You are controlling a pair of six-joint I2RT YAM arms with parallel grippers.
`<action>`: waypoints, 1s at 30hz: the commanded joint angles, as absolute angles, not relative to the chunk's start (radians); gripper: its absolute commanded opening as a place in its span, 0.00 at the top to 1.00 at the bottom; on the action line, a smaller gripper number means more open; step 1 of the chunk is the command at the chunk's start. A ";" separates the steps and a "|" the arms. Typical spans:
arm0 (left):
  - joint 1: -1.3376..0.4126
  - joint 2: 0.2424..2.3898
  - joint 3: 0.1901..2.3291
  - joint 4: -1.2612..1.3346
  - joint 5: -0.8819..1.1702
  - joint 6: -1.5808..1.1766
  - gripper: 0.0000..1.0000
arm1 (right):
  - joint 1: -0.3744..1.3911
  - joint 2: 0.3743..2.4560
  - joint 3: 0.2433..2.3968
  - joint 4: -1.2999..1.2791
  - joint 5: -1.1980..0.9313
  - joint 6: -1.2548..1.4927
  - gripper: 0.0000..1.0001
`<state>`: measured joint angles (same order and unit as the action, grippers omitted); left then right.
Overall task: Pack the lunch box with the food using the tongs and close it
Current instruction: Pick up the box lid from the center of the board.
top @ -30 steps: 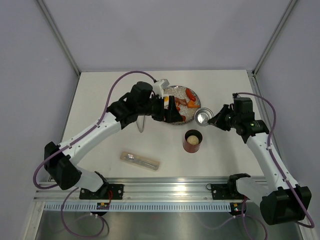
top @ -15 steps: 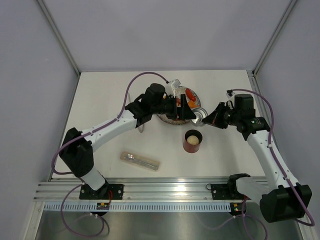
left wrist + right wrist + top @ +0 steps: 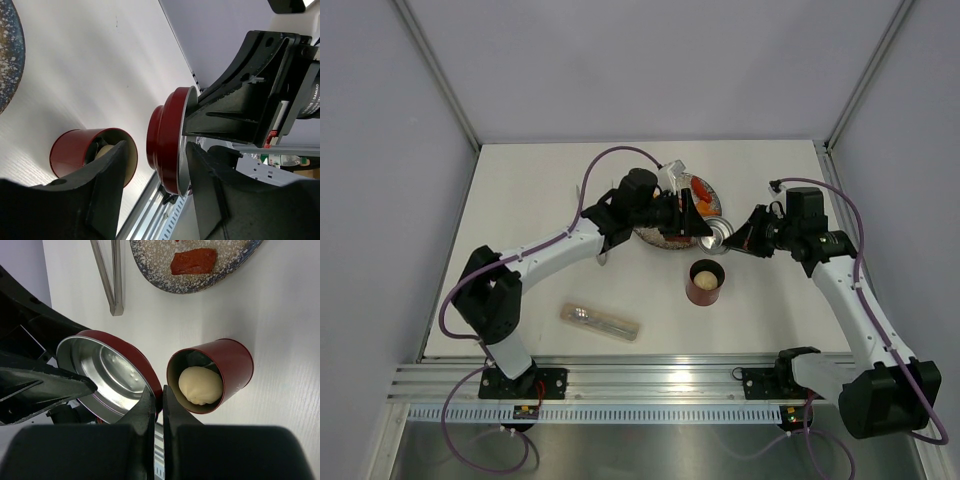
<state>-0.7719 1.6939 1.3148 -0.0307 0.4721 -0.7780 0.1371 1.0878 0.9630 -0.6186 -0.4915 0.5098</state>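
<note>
We see the right gripper (image 3: 156, 396) pinching the red lid (image 3: 102, 372) by a thin bit of its rim, holding it on edge in the air with the shiny metal inside facing right. The left gripper (image 3: 157, 150) reaches across with its fingers spread to either side of the lid, a gap showing on one side, so we judge it has no firm hold yet. The box (image 3: 235, 365) stands upright and uncovered on the table (image 3: 280, 315), just beside and below the lid, with only a pale ball (image 3: 200, 385) inside. The plate (image 3: 160, 275) is near it and carries a sausage (image 3: 194, 261) and other pieces; the tongs (image 3: 116, 307) lie flat close by, under the left arm. We think the handover is the main danger. If the right fingers let go before the left ones press in, the lid could drop, roll off, or strike the box and tip it, spilling the ball. A hold on so little rim may also let the lid swing as the other fingers push against it. The two grippers are very close and could knock together. We also judge that shutting the box now would leave most of the food unpacked.
</note>
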 commanded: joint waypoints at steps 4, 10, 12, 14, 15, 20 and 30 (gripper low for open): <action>-0.773 1.727 1.394 0.003 0.509 -0.746 0.59 | 0.141 1.103 1.012 -0.601 -0.514 0.492 1.00; -0.773 1.735 1.404 -0.023 0.512 -0.741 0.75 | 0.141 1.106 1.011 -0.601 -0.505 0.499 1.00; -0.773 1.730 1.404 -0.029 0.505 -0.735 0.80 | 0.141 1.108 1.011 -0.606 -0.496 0.500 1.00; -0.773 1.729 1.404 -0.047 0.497 -0.726 0.89 | 0.141 1.108 1.011 -0.611 -0.486 0.502 0.98; -0.773 1.724 1.404 -0.055 0.488 -0.721 0.91 | 0.141 1.111 1.011 -0.612 -0.485 0.506 0.98; -0.775 1.721 1.407 -0.109 0.459 -0.689 1.00 | 0.141 1.109 1.011 -0.609 -0.483 0.523 0.95; -0.773 1.704 1.413 -0.205 0.377 -0.643 1.00 | 0.143 1.104 1.031 -0.606 -0.502 0.543 0.53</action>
<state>-0.7757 1.7367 1.3727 -0.1894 0.4149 -0.6762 0.1432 1.1122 0.9798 -0.6212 -0.4984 0.5385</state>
